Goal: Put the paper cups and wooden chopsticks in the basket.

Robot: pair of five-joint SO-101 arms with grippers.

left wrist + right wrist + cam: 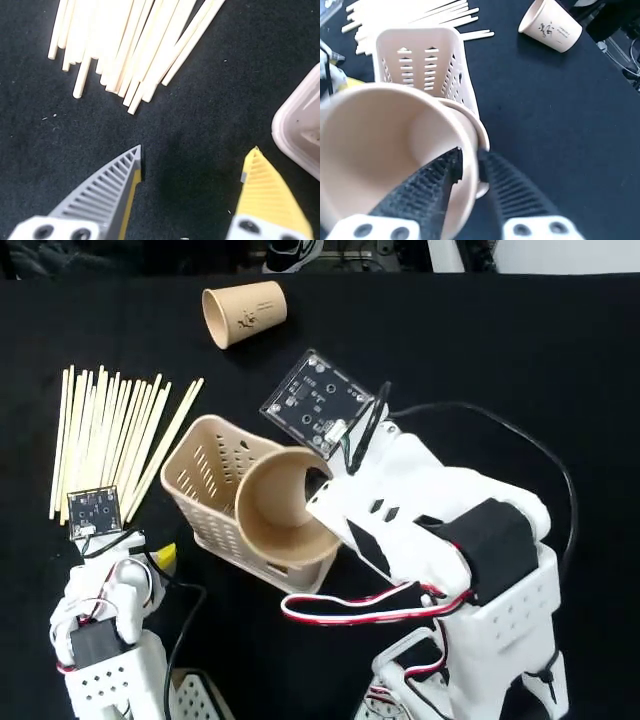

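The right arm's black gripper (470,159) is opening around the rim of a tan paper cup (380,140), one finger inside, one outside. The cup sits tilted, hollow showing, at the mouth of the cream slotted plastic basket (417,47), perhaps touching it. The left arm's grey-and-yellow gripper (197,150) hangs spread wide, near the fanned pale wooden chopsticks (125,45). A second, printed paper cup (243,313) lies sideways, well apart.

Left hand (197,147) agape, right hand (470,151) slightly open and opening.
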